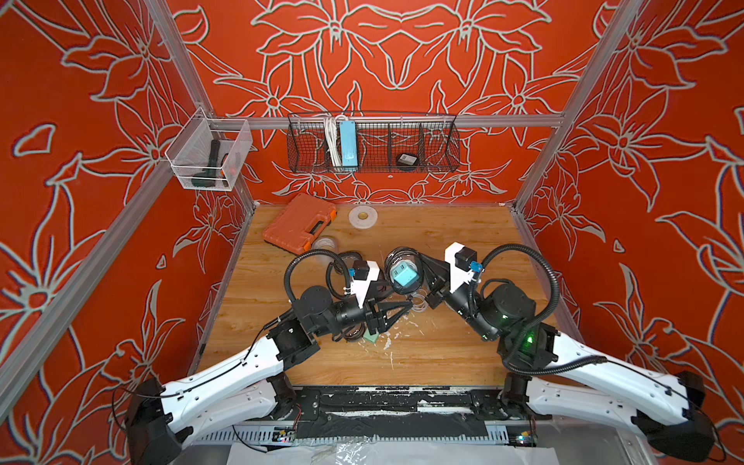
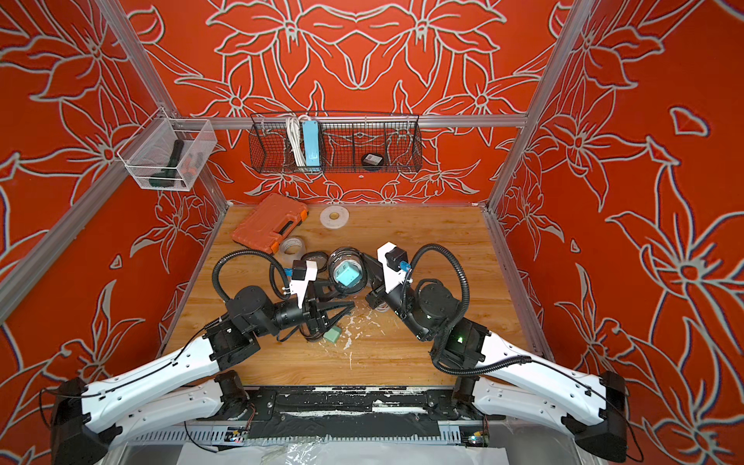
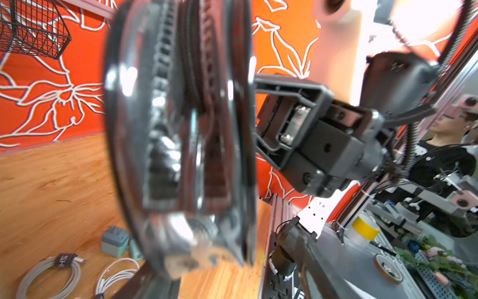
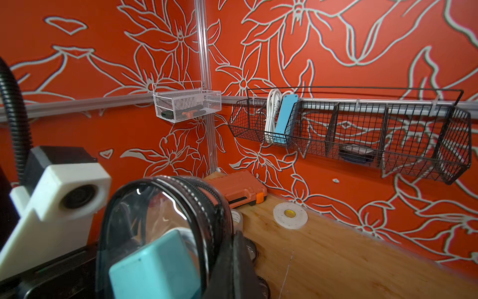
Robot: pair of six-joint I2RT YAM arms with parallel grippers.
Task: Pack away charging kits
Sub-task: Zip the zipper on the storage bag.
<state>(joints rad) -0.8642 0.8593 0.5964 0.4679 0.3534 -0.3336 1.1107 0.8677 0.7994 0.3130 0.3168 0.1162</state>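
Observation:
A clear-topped, black-rimmed pouch hangs above the table's middle with a teal cube adapter inside it. My right gripper is shut on the pouch's rim, and the adapter shows through the clear top. My left gripper sits just in front of and below the pouch. The pouch fills the left wrist view in a blur and hides how the jaws stand. A second adapter lies on the table near the left arm, beside two coiled white cables.
An orange case and two white tape rolls lie at the back left of the table. The black wire basket on the back wall holds a blue power strip and a dark pouch. A white mesh bin hangs at the left.

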